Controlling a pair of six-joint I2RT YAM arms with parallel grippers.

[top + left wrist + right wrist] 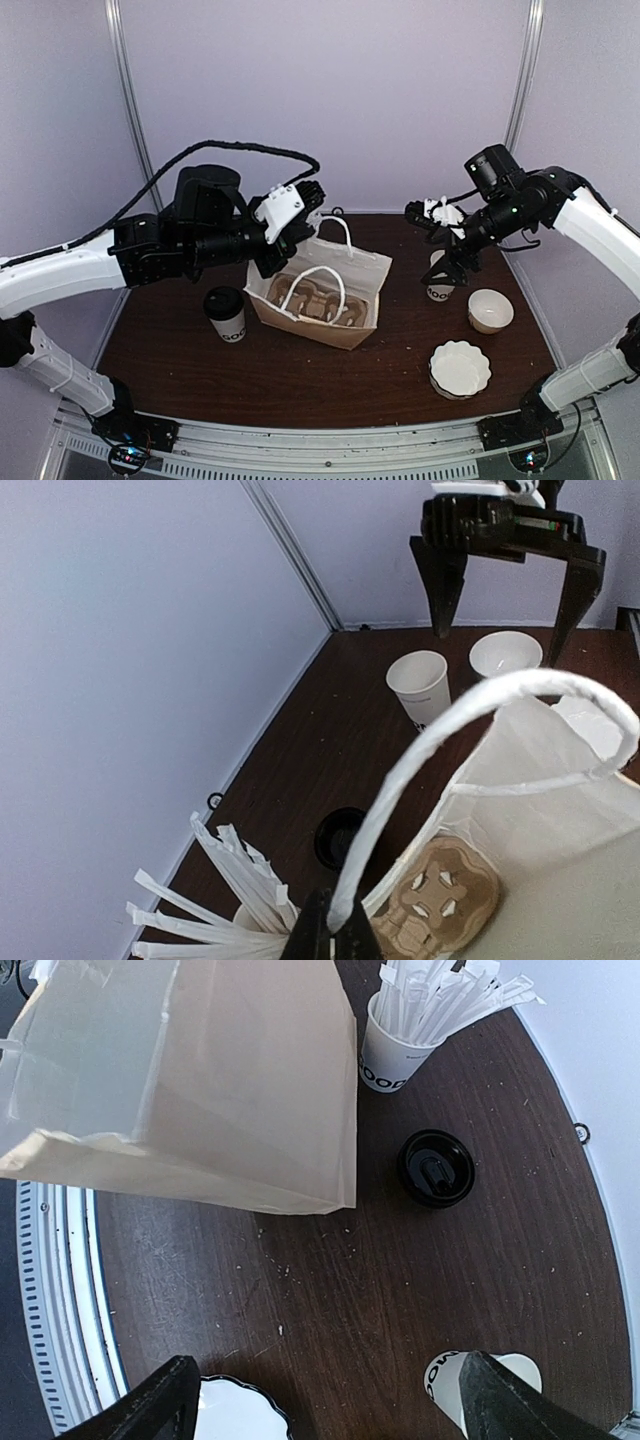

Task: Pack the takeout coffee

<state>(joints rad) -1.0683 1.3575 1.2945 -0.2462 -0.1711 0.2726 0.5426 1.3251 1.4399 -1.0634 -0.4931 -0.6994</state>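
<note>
The takeout coffee [225,312], a white cup with a black lid, stands on the table left of the paper bag [320,295]. From above, its lid [436,1167] sits just past the bag's corner. My left gripper [330,935] is shut on the bag's white handle [470,715] and holds it up; in the top view this gripper [305,215] is above the bag's far side. A brown cup carrier [440,895] lies inside the bag. My right gripper [435,245] hangs open and empty above a lidless white cup [440,285]; its fingers [150,1400] stand wide apart.
A cup full of white straws [400,1045] stands beyond the coffee. A white bowl [490,310] and a stack of scalloped white dishes [460,368] sit at the right. The table's front edge [300,420] is near the arm bases.
</note>
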